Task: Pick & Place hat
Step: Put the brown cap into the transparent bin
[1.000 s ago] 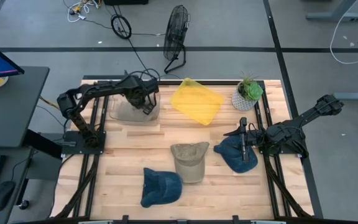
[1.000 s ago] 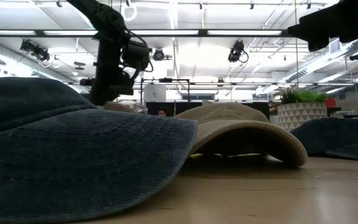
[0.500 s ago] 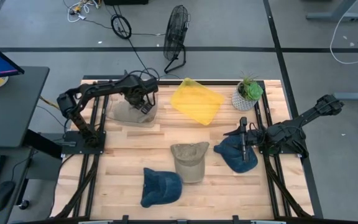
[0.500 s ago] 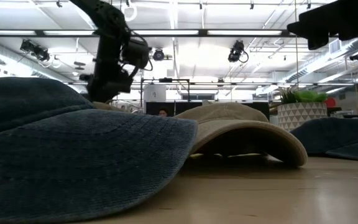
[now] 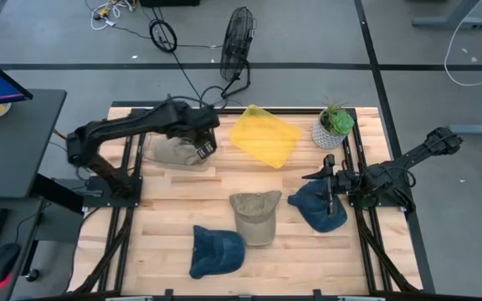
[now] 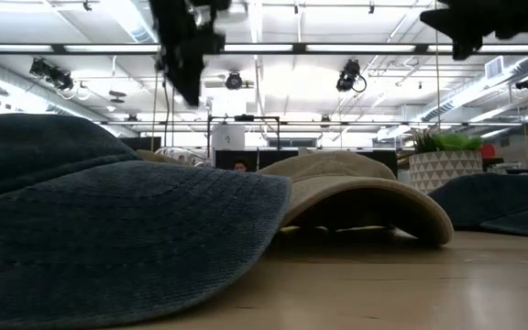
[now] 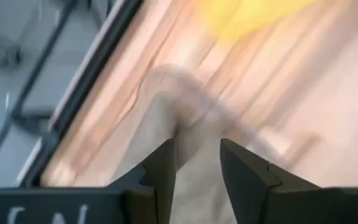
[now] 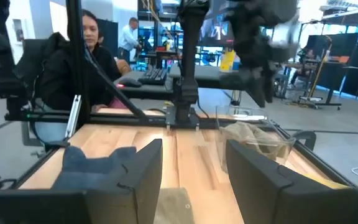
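Note:
A pale beige hat (image 5: 172, 152) lies in a clear plastic bin at the far left; it also shows in the left wrist view (image 7: 166, 118) and the right wrist view (image 8: 253, 140). My left gripper (image 5: 203, 144) is open and empty, high above the hat's right side (image 7: 197, 146), near the top of the low view (image 6: 186, 55). A khaki hat (image 5: 253, 216), a denim hat (image 5: 217, 249) and a dark blue hat (image 5: 315, 207) rest crown up on the table. My right gripper (image 5: 328, 186) is open (image 8: 194, 155) and waits over the dark blue hat.
A yellow cloth (image 5: 264, 135) lies at the far middle and a potted plant (image 5: 335, 125) stands at the far right. A fan (image 5: 237, 42) stands beyond the far edge. People (image 8: 86, 56) sit beyond the table's left side. Bare wood shows at the near left.
My left gripper has gone up from the beige hat, from hat height to well above it, and a little toward the table's right. The beige hat stays lying in the clear bin. My right arm has risen slightly.

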